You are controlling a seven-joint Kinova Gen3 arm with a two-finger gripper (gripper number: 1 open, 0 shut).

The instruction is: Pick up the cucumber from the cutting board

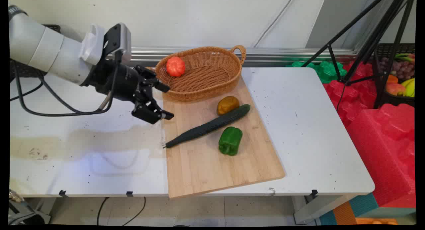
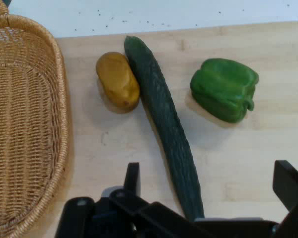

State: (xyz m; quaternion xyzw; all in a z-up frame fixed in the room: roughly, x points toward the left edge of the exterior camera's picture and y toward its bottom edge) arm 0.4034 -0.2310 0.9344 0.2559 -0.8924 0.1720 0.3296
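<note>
My gripper (image 1: 170, 101) hangs open and empty above the left edge of the wooden cutting board (image 1: 212, 157), just left of the wicker basket (image 1: 212, 85). In the hand view the gripper (image 2: 211, 186) points across the board with its fingers spread. A long dark cucumber (image 1: 209, 126) lies diagonally on the board, its near end nearest my fingers. A brownish-yellow potato (image 1: 227, 104) touches the cucumber (image 2: 164, 119) on the basket side, and a green bell pepper (image 1: 230, 140) lies on the other side. A red tomato (image 1: 175, 66) sits inside the basket at its left end.
The basket (image 2: 25, 124) rests on the board's far end by the wall. The white table (image 1: 298, 123) extends right of the board. A black tripod (image 1: 365, 40), red foam blocks (image 1: 382, 130) and a crate of fruit (image 1: 400, 77) stand beyond the table's right edge.
</note>
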